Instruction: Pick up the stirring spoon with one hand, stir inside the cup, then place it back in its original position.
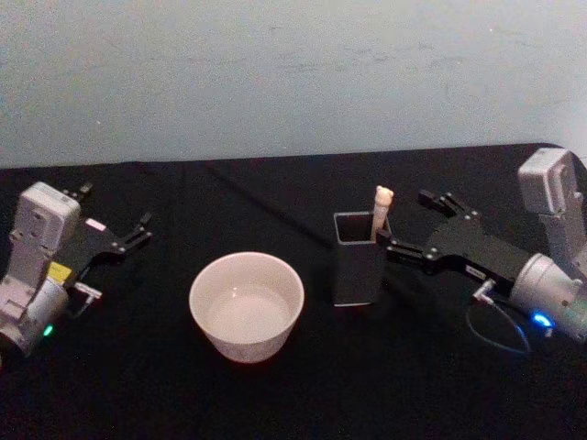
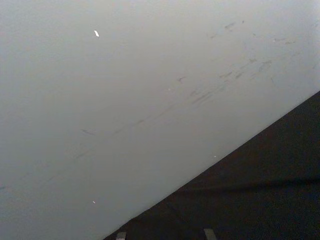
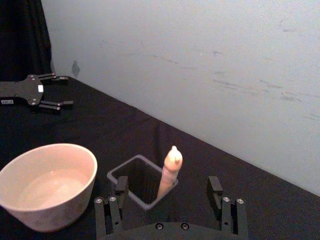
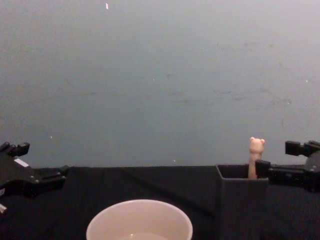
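Two flat fingers on the right gripper (image 1: 404,222) were spread wide and pinching nothing. The stirring spoon (image 1: 382,206) stood just ahead of the fingertips, in line with the gap, in the dark holder (image 1: 356,270). The cup (image 1: 246,302) sat to the left of that. The left gripper (image 1: 133,236) was parked well away, fingers apart too.

spoon (image 1: 382,207) shaft hidden in holder (image 1: 358,273), cup (image 4: 139,219) cropped

Finishes I saw
The cup (image 1: 246,305) looked smooth and faintly glossy; the square holder (image 1: 358,266) matt; the table cover (image 1: 128,390) a matt black cloth.
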Robot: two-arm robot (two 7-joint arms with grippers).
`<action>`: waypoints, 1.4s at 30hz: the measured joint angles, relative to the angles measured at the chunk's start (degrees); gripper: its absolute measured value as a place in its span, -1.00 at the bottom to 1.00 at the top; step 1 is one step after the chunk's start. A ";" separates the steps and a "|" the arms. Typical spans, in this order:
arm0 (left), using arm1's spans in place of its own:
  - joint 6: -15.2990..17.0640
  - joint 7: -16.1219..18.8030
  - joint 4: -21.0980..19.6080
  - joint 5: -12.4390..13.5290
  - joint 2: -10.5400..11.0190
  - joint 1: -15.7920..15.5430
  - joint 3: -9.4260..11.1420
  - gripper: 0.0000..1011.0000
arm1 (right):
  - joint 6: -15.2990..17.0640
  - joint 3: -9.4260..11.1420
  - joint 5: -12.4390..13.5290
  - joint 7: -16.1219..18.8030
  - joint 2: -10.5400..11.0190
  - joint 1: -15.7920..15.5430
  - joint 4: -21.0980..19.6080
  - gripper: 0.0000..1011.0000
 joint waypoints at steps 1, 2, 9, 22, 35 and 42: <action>0.00 0.00 0.00 0.00 0.00 0.00 0.00 0.98 | 0.18 -0.08 -0.13 0.06 -0.32 0.31 0.22 0.98; 0.00 0.00 0.00 0.00 0.00 0.00 0.00 0.98 | 0.47 -0.21 -0.38 0.19 -0.90 0.87 0.75 0.98; 0.00 0.00 0.00 0.00 0.00 0.00 0.00 0.98 | 1.71 -0.32 -1.34 0.38 -3.35 2.96 3.05 0.98; 0.00 0.00 0.00 0.00 0.00 0.00 0.00 0.98 | 3.51 -0.05 -1.96 0.89 -6.12 5.55 6.30 0.98; 0.00 0.00 0.00 0.00 0.00 0.00 0.00 0.98 | 4.70 -0.01 -1.63 1.40 -7.25 6.47 7.16 0.98; 0.00 0.00 0.00 0.00 0.00 0.00 0.00 0.98 | 4.76 -0.04 -1.56 1.41 -7.24 6.46 7.18 0.98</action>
